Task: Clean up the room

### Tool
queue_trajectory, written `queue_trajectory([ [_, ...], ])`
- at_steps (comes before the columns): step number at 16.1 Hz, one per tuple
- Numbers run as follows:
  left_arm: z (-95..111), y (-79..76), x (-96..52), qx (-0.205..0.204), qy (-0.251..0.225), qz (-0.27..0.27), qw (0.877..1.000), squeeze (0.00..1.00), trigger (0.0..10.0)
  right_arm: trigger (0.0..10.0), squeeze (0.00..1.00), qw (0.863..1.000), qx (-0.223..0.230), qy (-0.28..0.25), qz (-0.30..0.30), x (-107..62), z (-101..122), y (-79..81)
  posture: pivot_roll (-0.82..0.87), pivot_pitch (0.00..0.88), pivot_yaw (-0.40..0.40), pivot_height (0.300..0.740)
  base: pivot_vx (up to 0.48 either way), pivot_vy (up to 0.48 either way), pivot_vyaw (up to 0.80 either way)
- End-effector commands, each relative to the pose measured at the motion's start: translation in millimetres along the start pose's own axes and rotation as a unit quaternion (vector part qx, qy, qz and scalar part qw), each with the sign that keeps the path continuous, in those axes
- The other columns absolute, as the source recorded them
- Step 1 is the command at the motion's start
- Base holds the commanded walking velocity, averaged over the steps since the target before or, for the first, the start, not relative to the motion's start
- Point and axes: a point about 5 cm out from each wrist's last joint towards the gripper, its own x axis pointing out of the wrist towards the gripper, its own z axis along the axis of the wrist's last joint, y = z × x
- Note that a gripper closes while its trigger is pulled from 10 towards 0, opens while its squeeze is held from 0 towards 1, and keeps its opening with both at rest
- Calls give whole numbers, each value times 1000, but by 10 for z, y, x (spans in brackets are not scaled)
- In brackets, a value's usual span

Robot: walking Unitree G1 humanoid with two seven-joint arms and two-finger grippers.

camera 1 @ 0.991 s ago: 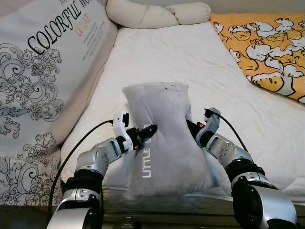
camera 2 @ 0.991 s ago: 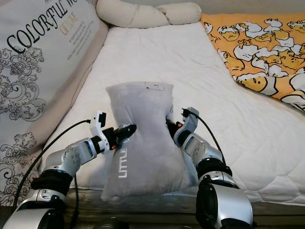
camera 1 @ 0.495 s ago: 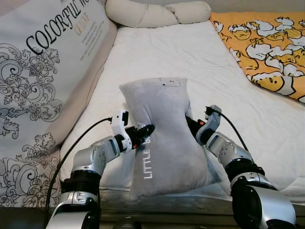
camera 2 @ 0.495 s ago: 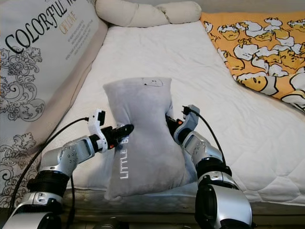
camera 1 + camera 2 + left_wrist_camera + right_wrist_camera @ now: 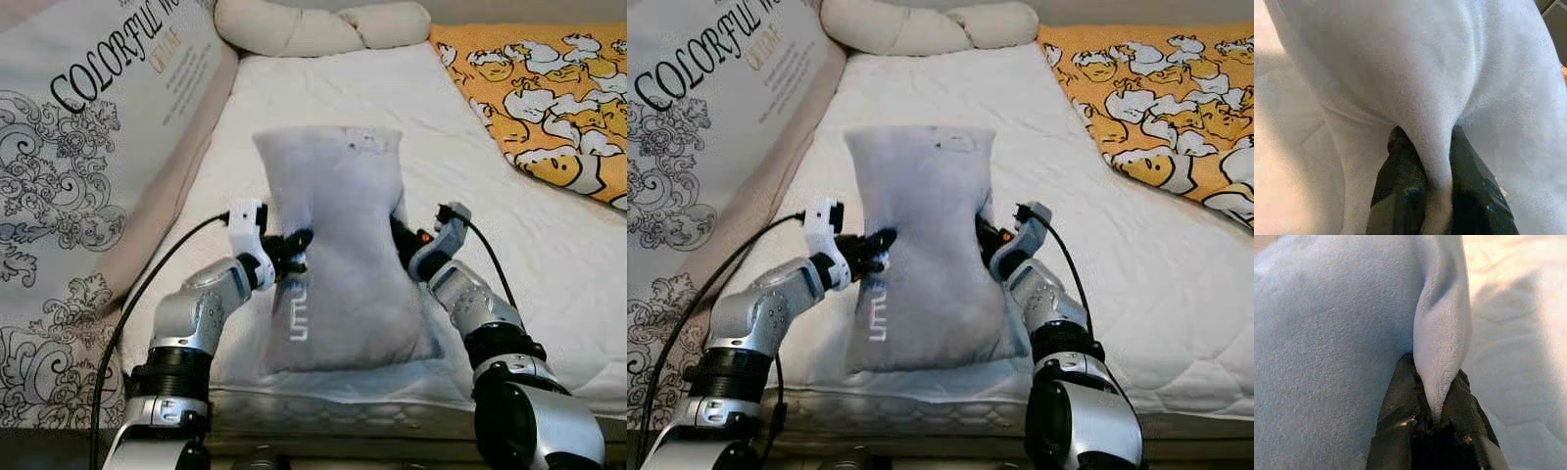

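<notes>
A grey plush pillow [image 5: 338, 240] with white lettering stands lifted over the near edge of the white mattress [image 5: 323, 98]. My left gripper [image 5: 294, 247] is shut on a fold of the pillow's left edge. On the opposite edge my right gripper [image 5: 400, 238] is shut on the pillow too. In the left wrist view the black fingers [image 5: 1398, 171] pinch a ridge of grey fabric [image 5: 1435, 147]. The right wrist view has the same pinch, fingers [image 5: 1400, 401] either side of a grey fold [image 5: 1442, 347].
A large printed cushion [image 5: 88, 166] leans along the left side of the bed. Cream bolster pillows [image 5: 313, 27] lie at the head. An orange cartoon-print blanket [image 5: 539, 98] covers the right side. The mattress's front edge [image 5: 343, 406] is just below the pillow.
Both grippers have raised the pillow and carried it farther onto the bed; its top now stands higher and more upright. Both grips are unchanged.
</notes>
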Motion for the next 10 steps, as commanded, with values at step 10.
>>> queue_trajectory([
  [10, 166, -81, -86, 86, -70, 52, 992, 0, 0, 0, 0, 990, -96, -96, 29, -111, 110, 261, -2, 0, 84, 740, 0, 0, 0],
])
